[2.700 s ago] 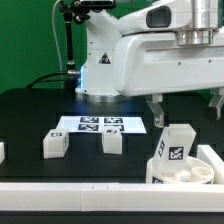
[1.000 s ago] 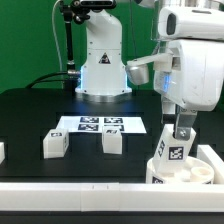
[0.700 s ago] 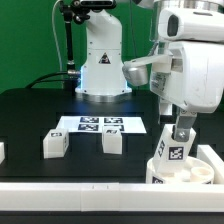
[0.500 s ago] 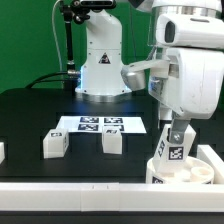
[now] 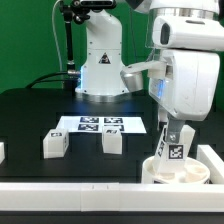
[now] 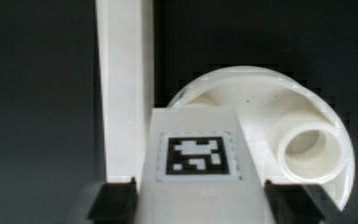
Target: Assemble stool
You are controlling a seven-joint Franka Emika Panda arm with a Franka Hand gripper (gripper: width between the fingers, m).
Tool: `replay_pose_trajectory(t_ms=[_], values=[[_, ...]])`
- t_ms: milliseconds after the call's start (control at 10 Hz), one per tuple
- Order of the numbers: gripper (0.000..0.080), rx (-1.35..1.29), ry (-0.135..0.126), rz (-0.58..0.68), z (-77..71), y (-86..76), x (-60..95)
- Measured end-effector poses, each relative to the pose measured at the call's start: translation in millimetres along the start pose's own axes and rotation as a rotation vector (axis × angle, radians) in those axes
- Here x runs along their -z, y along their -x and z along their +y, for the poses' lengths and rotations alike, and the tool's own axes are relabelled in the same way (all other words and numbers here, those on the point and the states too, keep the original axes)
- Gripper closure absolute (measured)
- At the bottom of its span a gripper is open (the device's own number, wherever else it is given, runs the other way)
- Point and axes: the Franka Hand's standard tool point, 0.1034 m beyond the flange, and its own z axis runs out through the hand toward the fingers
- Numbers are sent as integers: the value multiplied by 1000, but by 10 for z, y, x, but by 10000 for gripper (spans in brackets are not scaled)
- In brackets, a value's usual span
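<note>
The gripper [image 5: 172, 131] was down over the top of the standing leg [image 5: 172, 152], its fingers closed against the leg's sides in a grasp. In the wrist view a dark finger [image 6: 108, 205] lay on each side of that leg [image 6: 202, 158], whose tagged face looked toward the camera. The leg stood on the seat [image 5: 192, 173], leaning a little. Whether its foot sat in a socket could not be told. Seat and leg were well off to the exterior view's right of the marker board [image 5: 100, 125] and nearer the camera. From the wrist, the round seat [image 6: 247, 95] showed one open socket [image 6: 311, 152] just beside the held leg. A long white rail [image 6: 126, 70] ran past both.

Two more legs lay loose just in front of the marker board: the first loose leg [image 5: 54, 144] off its corner at the exterior view's left, the second loose leg [image 5: 112, 141] at its front edge, apart from each other.
</note>
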Motion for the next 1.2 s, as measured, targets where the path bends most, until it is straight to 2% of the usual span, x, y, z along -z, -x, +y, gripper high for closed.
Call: replay_pose_trajectory(t_ms=[300, 800, 1000, 1200], values=[[459, -155, -1, 2, -2, -4, -1], [459, -670, -12, 13, -15, -12, -8], [459, -863, -25, 16, -23, -14, -9], [459, -1135, -61, 32, -44, -33, -11]])
